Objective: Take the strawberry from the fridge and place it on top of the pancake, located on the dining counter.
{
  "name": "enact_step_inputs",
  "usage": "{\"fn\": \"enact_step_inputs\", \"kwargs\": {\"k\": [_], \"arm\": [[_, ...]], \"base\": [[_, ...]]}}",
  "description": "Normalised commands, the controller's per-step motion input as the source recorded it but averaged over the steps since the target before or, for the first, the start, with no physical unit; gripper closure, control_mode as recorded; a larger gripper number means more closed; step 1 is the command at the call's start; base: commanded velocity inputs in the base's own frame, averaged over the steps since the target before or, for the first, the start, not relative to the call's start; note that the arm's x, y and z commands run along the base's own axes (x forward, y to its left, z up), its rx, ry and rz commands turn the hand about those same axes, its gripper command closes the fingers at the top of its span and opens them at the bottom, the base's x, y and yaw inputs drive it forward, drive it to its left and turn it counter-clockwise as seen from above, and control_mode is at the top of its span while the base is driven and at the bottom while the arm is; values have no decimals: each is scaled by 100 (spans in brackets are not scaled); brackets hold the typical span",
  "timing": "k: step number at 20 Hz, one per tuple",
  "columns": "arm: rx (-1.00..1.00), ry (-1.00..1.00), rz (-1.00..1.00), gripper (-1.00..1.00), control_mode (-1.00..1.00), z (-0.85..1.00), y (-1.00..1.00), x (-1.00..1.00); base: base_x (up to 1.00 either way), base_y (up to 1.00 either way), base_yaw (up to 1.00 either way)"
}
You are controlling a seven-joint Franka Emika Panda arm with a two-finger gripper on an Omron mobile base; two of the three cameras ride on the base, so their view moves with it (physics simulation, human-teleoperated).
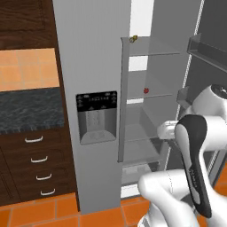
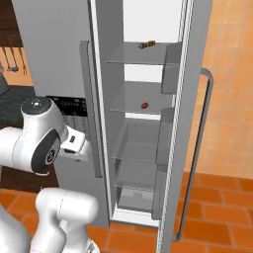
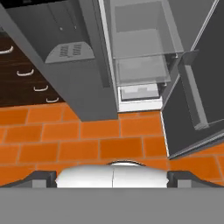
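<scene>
the white arm rises from the base, folded at a bulky elbow with a dark joint band, its forearm reaching forward. the hand tips steeply downward. the gripper has its jaws spread wide with nothing between them, and one dark fingertip sits at each side of the hand view.

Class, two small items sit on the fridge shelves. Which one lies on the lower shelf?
The strawberry, bright red and roundish, lies on the lower shelf; the yellowish-olive item sits one shelf above it in the fridge.
</scene>
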Motion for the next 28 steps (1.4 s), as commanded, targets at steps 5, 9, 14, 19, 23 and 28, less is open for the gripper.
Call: {"fn": "enact_step_inputs", "kwargs": {"k": [5, 9, 14, 19, 23, 28], "arm": [[-7, 15, -6, -100, -100, -9, 13, -5], [-10, -16, 0, -100, -100, -31, 0, -5], [-3, -2, 0, -100, -100, -10, 0, 0], [0, 0, 0, -100, -100, 0, 0, 0], [0, 0, 0, -100, -100, 0, 0, 0], [0, 0, 0, -100, 100, 0, 0, 6]], "base": [[0, 0, 0], [0, 0, 0], [0, 0, 0], [0, 0, 0], [0, 0, 0], [17, 0, -1]]}}
